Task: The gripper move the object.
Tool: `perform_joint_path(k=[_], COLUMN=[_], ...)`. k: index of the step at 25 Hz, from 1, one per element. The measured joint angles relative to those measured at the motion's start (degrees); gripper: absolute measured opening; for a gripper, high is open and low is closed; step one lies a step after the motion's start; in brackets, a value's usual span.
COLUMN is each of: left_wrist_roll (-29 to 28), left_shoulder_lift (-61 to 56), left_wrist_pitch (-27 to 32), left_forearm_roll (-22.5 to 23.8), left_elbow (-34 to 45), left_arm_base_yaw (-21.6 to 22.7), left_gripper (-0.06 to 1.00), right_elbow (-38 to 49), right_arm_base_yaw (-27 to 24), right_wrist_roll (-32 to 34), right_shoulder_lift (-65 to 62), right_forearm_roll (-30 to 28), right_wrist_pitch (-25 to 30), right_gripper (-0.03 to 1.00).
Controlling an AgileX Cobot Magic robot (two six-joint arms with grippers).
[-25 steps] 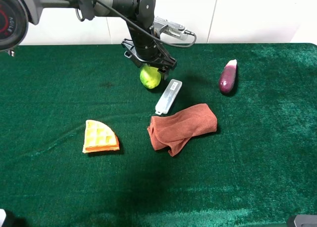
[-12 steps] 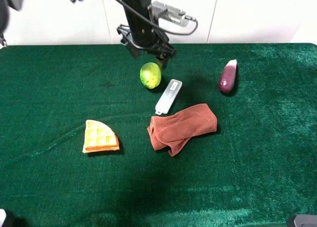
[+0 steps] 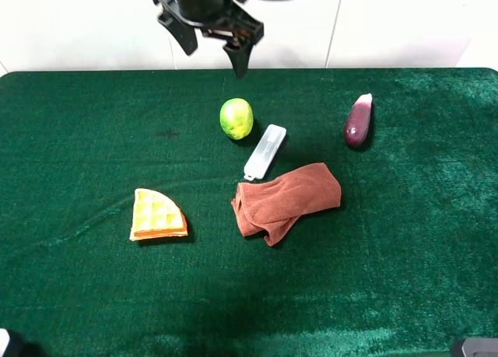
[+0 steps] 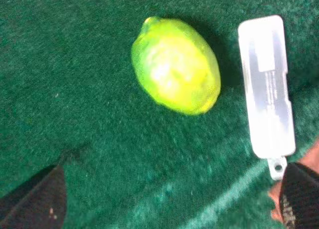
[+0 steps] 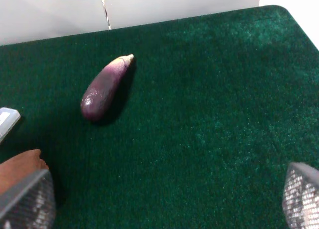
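The yellow-green fruit (image 3: 236, 118) lies on the green cloth table near the back middle, free of any grip. It also shows in the left wrist view (image 4: 175, 65). My left gripper (image 3: 214, 52) hangs open and empty well above and behind the fruit, its two black fingertips spread wide; in the left wrist view the gripper (image 4: 169, 204) shows one fingertip (image 4: 37, 199) at each lower corner. My right gripper (image 5: 164, 201) is open over the table's right side, with nothing between its fingers.
A white flat case (image 3: 264, 151) lies just right of the fruit. A rust-brown cloth (image 3: 285, 201) is crumpled in front of it. An orange waffle wedge (image 3: 158, 215) lies front left. A purple eggplant (image 3: 358, 121) lies back right, also in the right wrist view (image 5: 103, 89).
My left gripper rose up and back toward the wall. The fruit stayed on the cloth.
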Motion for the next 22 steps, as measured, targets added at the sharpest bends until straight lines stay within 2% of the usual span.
perform_joint_path(k=[2,17,22], left_wrist_roll=[0.00,0.05,0.01], left_shoulder_lift=[-1.73,-12.71,-19.20], left_wrist_pitch=[1.67,1.84,1.84], left_forearm_roll=[-0.05,0.02,0.02], left_elbow=[-0.06,0.06,5.34], left_arm_base_yaw=[0.00,0.00,0.00], left_gripper=[0.86,0.84,0.84], right_elbow=[0.00,0.00,0.00], right_arm_base_yaw=[0.00,0.00,0.00], right_wrist_roll=[0.00,0.00,0.00], right_shoulder_lift=[0.00,0.00,0.00], right_forearm_roll=[0.00,0.00,0.00], right_wrist_pitch=[0.00,0.00,0.00], right_gripper=[0.70,0.70,0.70])
